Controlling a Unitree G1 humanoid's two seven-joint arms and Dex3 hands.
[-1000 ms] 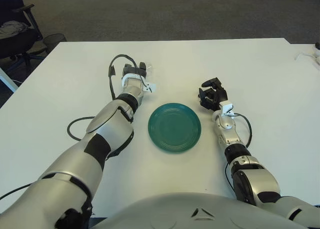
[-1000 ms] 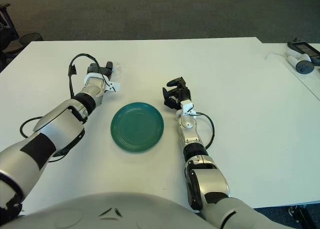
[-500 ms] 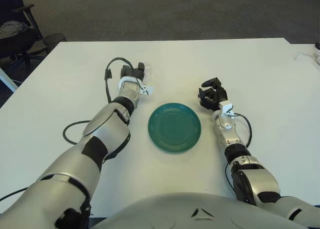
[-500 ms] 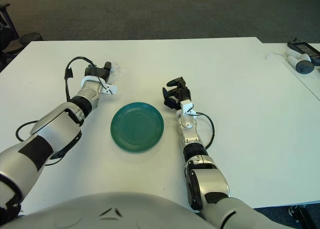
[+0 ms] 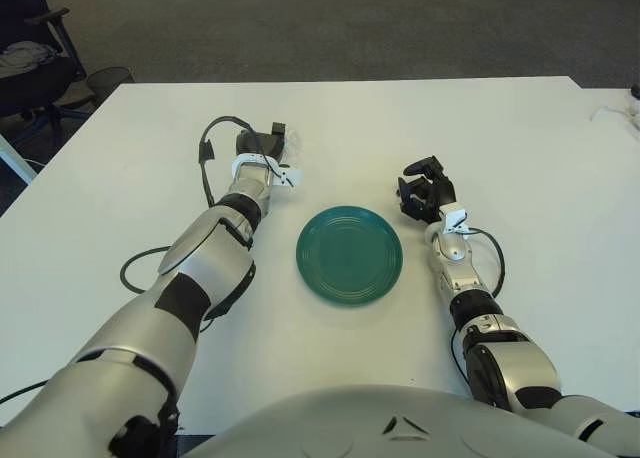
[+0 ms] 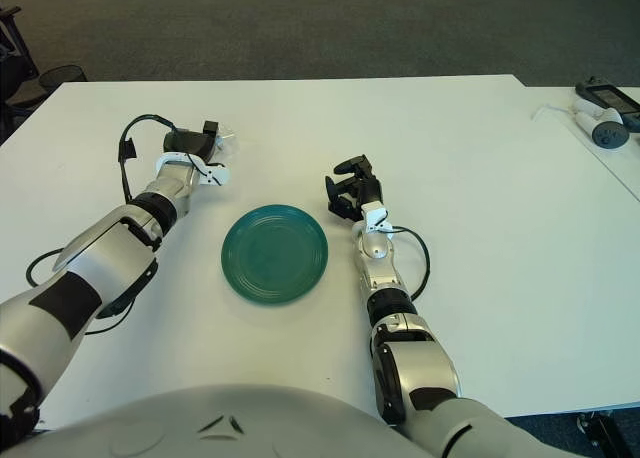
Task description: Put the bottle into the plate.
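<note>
L hand (image 5: 262,143) upper left of centre on white table (image 5: 520,128), palm down, black cable (image 5: 208,158) looped by the wrist. Grip state: cannot tell. Pale clear item (image 6: 228,135) just beyond L fingertips, poss. the bottle; too small to confirm, contact unclear. Teal plate (image 5: 349,255) at frame centre, between both forearms, nothing on it. R hand (image 5: 424,186) right of plate, near its upper right edge, fingers curled, holding nothing. Controller (image 6: 603,98) far upper right.

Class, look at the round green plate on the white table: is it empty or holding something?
Empty. The round green plate shows only bare ridged surface; neither hand is over it.
</note>
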